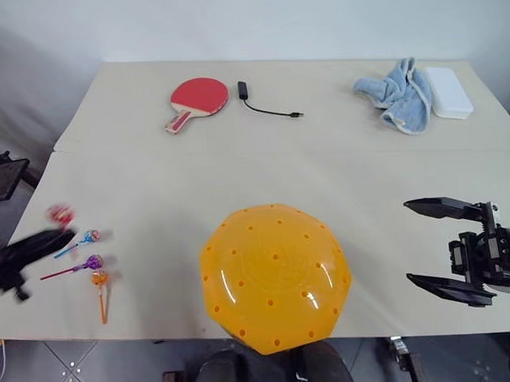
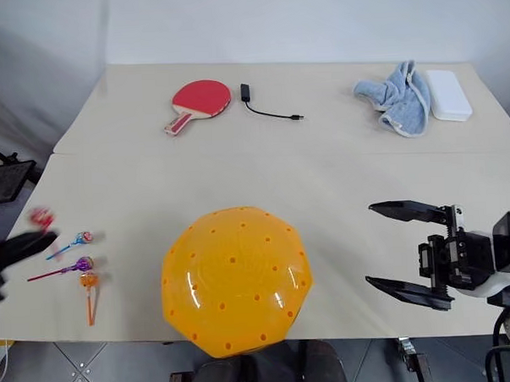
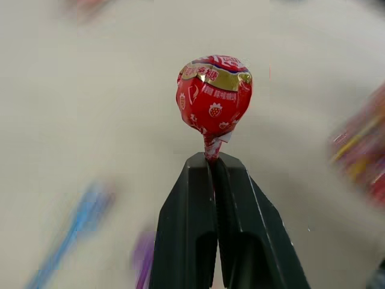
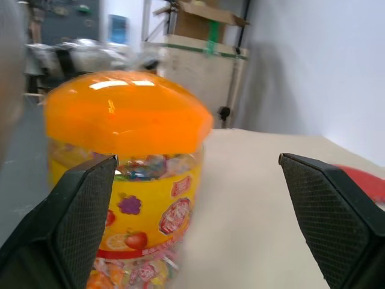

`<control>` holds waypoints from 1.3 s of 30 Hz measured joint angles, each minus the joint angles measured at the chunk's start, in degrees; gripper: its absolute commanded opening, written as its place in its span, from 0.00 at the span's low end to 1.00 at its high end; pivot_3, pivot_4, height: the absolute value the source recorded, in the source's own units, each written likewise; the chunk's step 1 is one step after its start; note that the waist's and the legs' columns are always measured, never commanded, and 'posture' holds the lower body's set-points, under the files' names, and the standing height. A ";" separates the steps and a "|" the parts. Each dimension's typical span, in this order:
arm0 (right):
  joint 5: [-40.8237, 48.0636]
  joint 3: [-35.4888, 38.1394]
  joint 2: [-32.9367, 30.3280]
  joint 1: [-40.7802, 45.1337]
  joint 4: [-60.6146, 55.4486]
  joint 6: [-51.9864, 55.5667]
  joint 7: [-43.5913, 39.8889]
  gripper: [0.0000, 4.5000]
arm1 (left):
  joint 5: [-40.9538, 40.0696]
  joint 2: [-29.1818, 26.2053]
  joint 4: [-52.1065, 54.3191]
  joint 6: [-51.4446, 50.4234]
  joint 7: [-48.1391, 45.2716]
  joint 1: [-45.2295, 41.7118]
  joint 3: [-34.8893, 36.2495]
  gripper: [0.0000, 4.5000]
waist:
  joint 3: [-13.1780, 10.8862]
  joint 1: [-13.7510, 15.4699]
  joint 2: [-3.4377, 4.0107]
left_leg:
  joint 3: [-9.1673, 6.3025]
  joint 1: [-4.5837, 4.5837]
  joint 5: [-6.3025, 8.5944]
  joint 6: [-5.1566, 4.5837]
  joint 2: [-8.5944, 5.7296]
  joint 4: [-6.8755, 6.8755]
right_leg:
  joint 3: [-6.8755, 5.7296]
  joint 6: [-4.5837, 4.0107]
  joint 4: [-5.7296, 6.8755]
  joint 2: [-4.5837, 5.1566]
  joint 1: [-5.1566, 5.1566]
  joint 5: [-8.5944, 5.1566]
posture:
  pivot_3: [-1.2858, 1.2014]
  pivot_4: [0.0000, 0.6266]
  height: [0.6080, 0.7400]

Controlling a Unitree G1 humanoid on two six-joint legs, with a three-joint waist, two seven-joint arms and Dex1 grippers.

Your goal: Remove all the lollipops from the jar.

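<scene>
Beige surface [image 1: 237, 171] below, my left fingers [image 3: 212, 161] pinch the red lollipop [image 3: 213, 93] by its thin stick: light, easily twisted. Three lollipops [image 1: 91, 264] lie beside it; right fingers [image 1: 439, 246] gape near the jar [image 1: 274, 275].

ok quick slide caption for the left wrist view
Left gripper fingers pinch the red lollipop by its stick above the table.

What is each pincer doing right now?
Left pincer: shut on the red strawberry-wrapped lollipop.
Right pincer: open, holding nothing.
</scene>
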State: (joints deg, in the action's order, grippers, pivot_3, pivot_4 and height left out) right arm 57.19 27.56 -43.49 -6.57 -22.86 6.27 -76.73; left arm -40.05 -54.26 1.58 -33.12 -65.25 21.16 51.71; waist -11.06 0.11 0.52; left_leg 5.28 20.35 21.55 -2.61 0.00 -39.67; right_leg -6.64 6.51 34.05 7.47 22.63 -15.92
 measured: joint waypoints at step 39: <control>-13.13 -0.73 -1.65 11.55 23.05 -5.28 -10.42 1.00 | 6.27 5.71 15.13 15.76 4.10 -20.64 -18.39 0.78 | 0.09 -0.08 0.19 | 0.08 -0.14 -0.24 -0.36 -0.16 0.35 | -0.07 -0.05 0.36 0.10 0.02 -0.02 | 0.52 0.24 1.00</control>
State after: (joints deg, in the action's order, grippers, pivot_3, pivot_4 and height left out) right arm 44.06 26.83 -45.14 4.98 0.19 0.99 -87.14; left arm -33.78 -48.55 16.71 -17.36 -61.15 0.53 33.32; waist -10.97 0.03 0.71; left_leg 5.36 20.21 21.32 -2.98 -0.16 -39.32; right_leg -6.70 6.46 34.41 7.57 22.64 -15.94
